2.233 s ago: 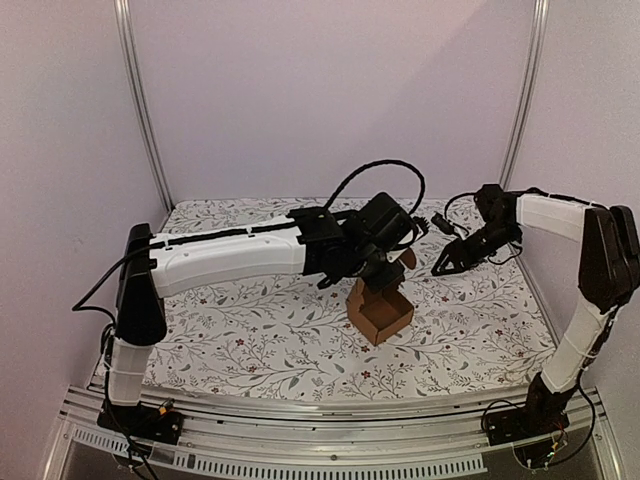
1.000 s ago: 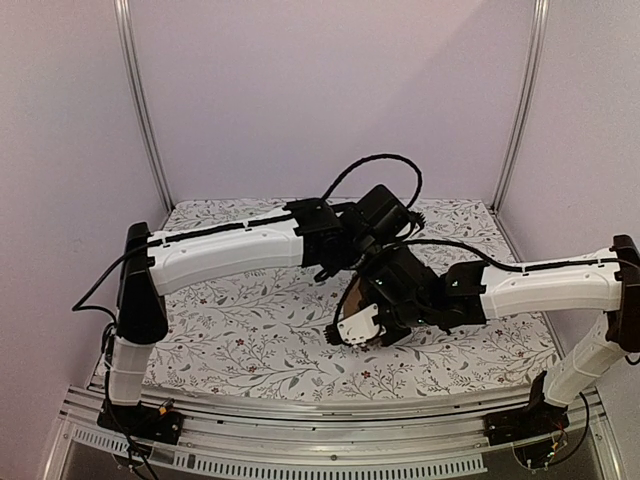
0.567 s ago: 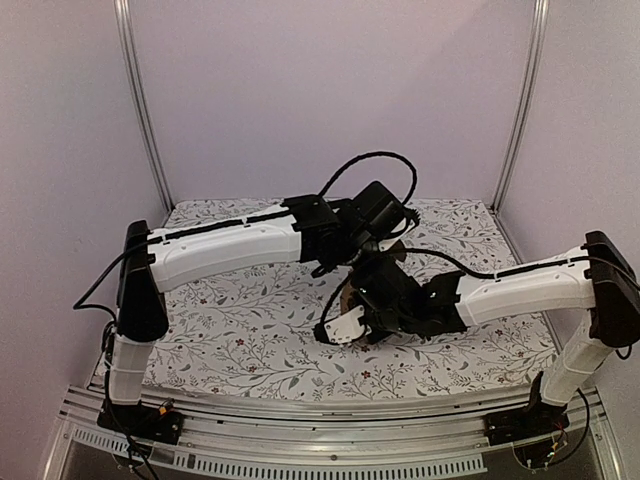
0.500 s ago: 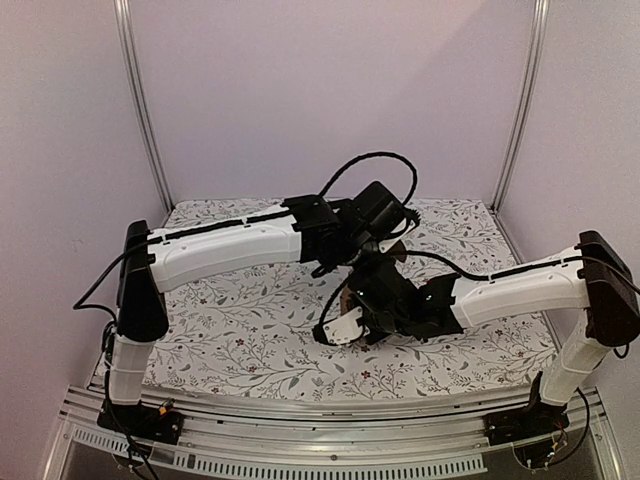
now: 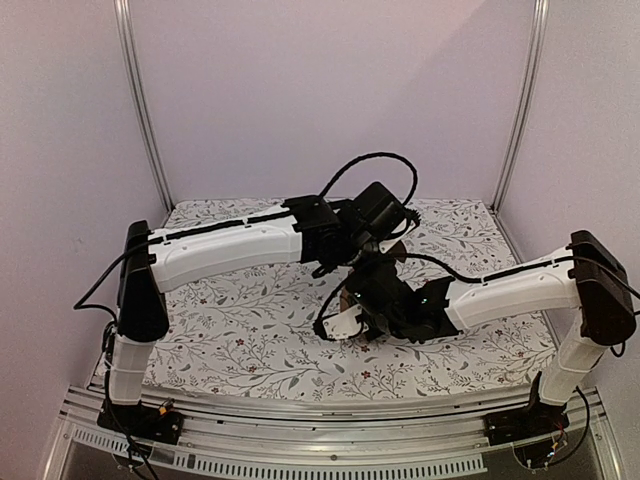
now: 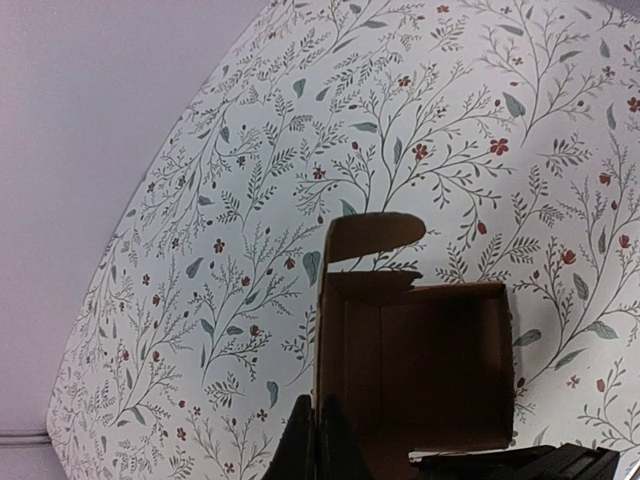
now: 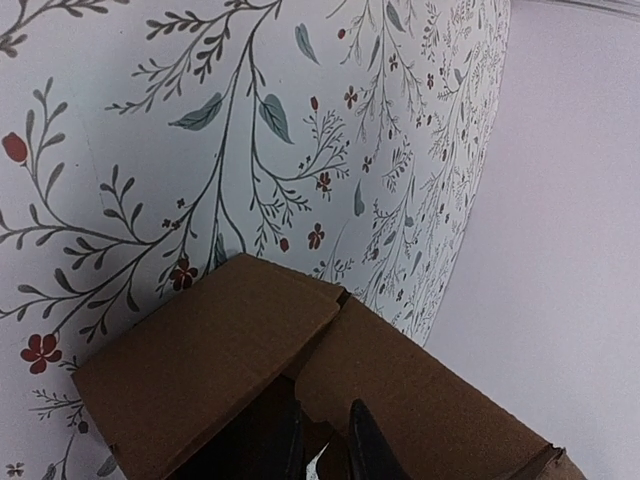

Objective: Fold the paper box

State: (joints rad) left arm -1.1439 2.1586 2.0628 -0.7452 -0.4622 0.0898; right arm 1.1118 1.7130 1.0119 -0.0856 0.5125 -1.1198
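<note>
The paper box (image 6: 430, 370) is a brown cardboard cube, open on top, with a rounded flap (image 6: 372, 235) standing at its far side. My left gripper (image 6: 320, 452) is shut on the box's left wall. In the top view the box (image 5: 346, 298) is mostly hidden under both wrists. My left gripper (image 5: 372, 262) comes from the far side, and my right gripper (image 5: 352, 312) lies low against the near side. In the right wrist view my right gripper (image 7: 322, 440) has its fingers a little apart at an edge where two outer flaps of the box (image 7: 210, 350) meet.
The floral tablecloth (image 5: 240, 320) covers the table. Pale walls with metal corner posts (image 5: 145, 110) close the back and sides. A black cable (image 5: 375, 165) loops above the left wrist. Part of the right arm (image 6: 530, 465) shows beside the box.
My right arm has swung in from the far right to the box and kept sliding left over it. The box is now mostly covered. My left gripper has held its place.
</note>
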